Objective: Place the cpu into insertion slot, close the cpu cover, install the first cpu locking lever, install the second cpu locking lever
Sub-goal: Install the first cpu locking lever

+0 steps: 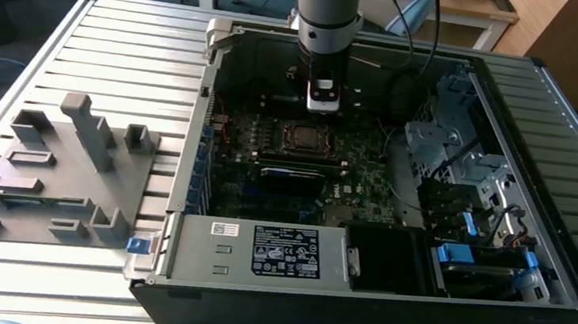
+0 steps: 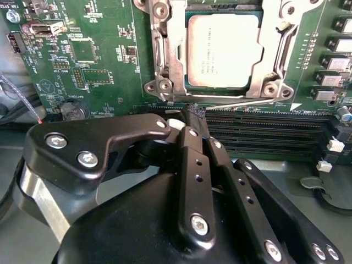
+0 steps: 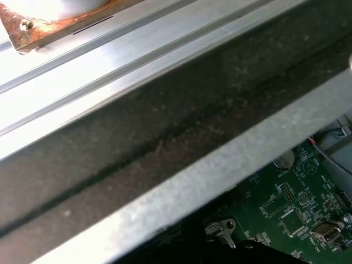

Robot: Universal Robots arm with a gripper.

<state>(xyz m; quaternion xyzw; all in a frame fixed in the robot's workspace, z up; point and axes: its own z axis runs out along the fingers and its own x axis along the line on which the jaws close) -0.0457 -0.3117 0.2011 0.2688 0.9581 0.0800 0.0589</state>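
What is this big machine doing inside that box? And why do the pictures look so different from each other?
It is a robot arm reaching into an open computer case that lies on a ribbed metal table. The exterior view comes from a camera off the arm, looking down at everything. The other two come from cameras riding near the arm's wrist, so they see things close up.

In the second wrist view, the black gripper has its fingers pressed together, close to a thin wire lever. Just beyond is the small square silver-grey chip, sitting in its socket under a silvery metal frame on the green circuit board.

A grey plastic holder lies beside the case.
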